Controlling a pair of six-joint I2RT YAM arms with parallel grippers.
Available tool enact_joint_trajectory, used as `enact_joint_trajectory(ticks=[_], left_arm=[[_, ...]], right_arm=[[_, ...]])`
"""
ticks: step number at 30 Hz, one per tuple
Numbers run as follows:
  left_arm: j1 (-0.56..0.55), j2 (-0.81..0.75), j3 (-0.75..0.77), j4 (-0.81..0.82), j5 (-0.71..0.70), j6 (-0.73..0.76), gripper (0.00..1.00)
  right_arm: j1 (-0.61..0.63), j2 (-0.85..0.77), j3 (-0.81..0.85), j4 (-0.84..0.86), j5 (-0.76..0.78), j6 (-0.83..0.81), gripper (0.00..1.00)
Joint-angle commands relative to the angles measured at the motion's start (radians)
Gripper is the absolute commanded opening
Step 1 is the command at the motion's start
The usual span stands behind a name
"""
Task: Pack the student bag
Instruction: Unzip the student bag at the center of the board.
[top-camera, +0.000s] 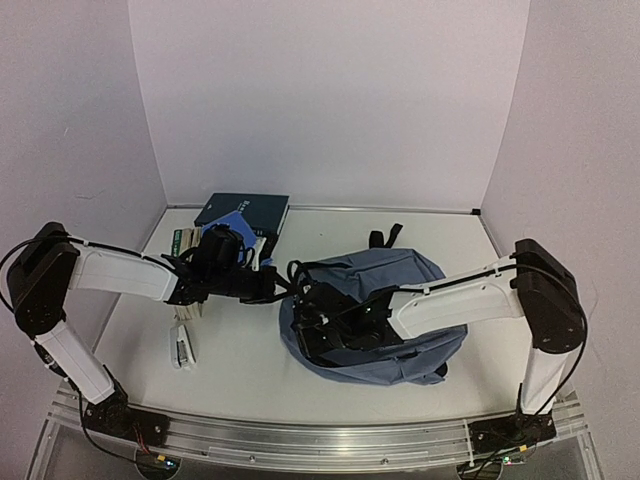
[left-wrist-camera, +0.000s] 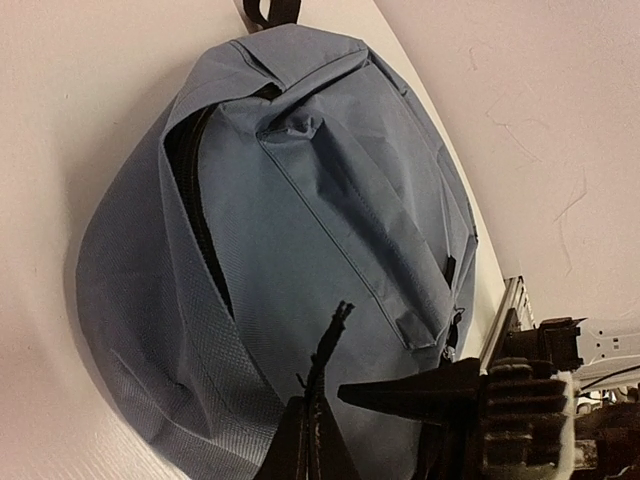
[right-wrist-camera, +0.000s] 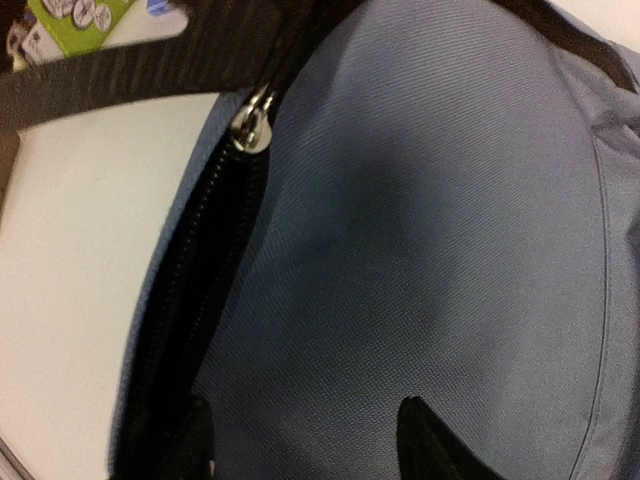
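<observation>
The student bag (top-camera: 420, 275) is a blue-grey backpack lying flat at the centre right of the table. Its black zipper runs partly open along the left side (left-wrist-camera: 195, 200). My left gripper (top-camera: 272, 285) is at the bag's left edge, shut on a thin black strap (left-wrist-camera: 328, 345) that sticks up from between its jaws (left-wrist-camera: 310, 430). My right gripper (top-camera: 312, 325) rests on the bag's near-left part. It is open, with its fingertips (right-wrist-camera: 430, 440) spread over the bag's fabric (right-wrist-camera: 420, 220) and one tip at the zipper track. A silver zipper pull (right-wrist-camera: 255, 125) lies just ahead.
A dark blue book (top-camera: 245, 212) tops a pile of books at the back left, behind my left arm. A green-covered book (right-wrist-camera: 70, 20) shows past the bag. A small white stapler-like object (top-camera: 182, 345) lies at the near left. White walls enclose the table.
</observation>
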Motion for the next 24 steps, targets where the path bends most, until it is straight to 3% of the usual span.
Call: enact_joint_trajectory(ticks=[1, 4, 6, 15, 20, 24], left_arm=[[-0.002, -0.051, -0.005, 0.038, -0.006, 0.01, 0.0], [-0.003, -0.055, -0.011, 0.038, -0.009, 0.009, 0.0], [-0.002, -0.058, -0.013, 0.039, -0.014, 0.008, 0.0], [-0.002, -0.08, -0.024, 0.016, -0.077, -0.017, 0.0], [-0.002, -0.096, -0.026, -0.003, -0.123, -0.026, 0.0], [-0.002, -0.111, -0.035, 0.005, -0.121, -0.019, 0.0]], right_arm=[[0.0, 0.049, 0.059, 0.033, -0.068, -0.03, 0.67], [-0.003, 0.083, 0.073, 0.035, -0.044, -0.028, 0.69], [-0.007, 0.102, 0.072, 0.035, 0.0, -0.013, 0.63], [-0.021, 0.031, 0.008, 0.034, 0.188, 0.081, 0.03], [-0.03, -0.08, -0.08, 0.027, 0.27, 0.122, 0.0], [-0.042, -0.162, -0.145, 0.025, 0.243, 0.128, 0.0]])
